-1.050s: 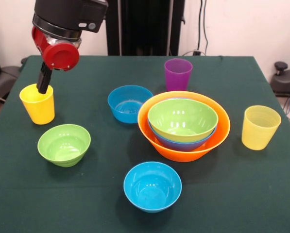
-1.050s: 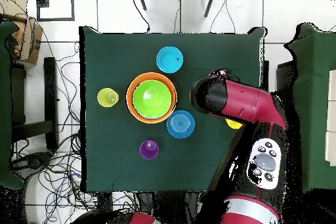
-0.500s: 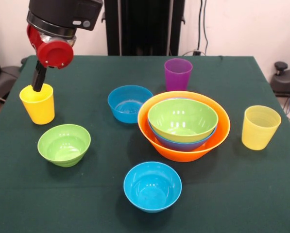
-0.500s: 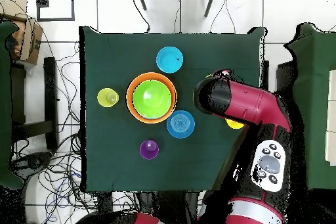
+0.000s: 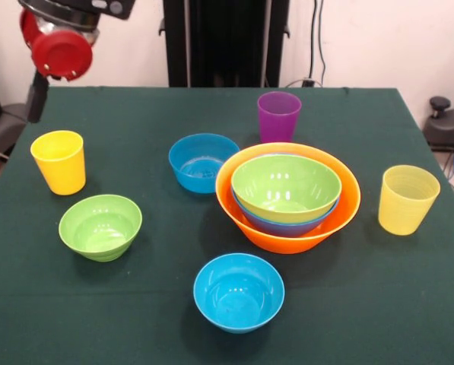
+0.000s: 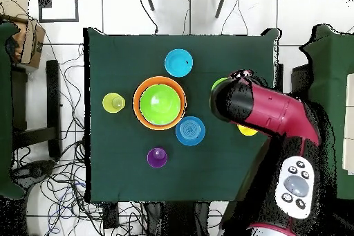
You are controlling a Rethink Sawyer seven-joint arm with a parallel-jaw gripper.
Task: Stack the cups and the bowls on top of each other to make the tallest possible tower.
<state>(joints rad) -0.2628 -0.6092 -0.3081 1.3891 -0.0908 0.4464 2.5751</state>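
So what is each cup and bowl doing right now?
Orange bowl: upright, holds two nested bowls.
Large blue bowl: nested inside it.
Medium green bowl: nested on top, empty.
Small green bowl: upright, alone.
Two small blue bowls: upright, alone.
Yellow cup, purple cup, pale yellow cup: upright, unstacked.

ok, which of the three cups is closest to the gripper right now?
The opaque yellow cup, upright at the table's edge, lower than the gripper and off to one side. The purple cup and ribbed pale yellow cup stand much farther off.
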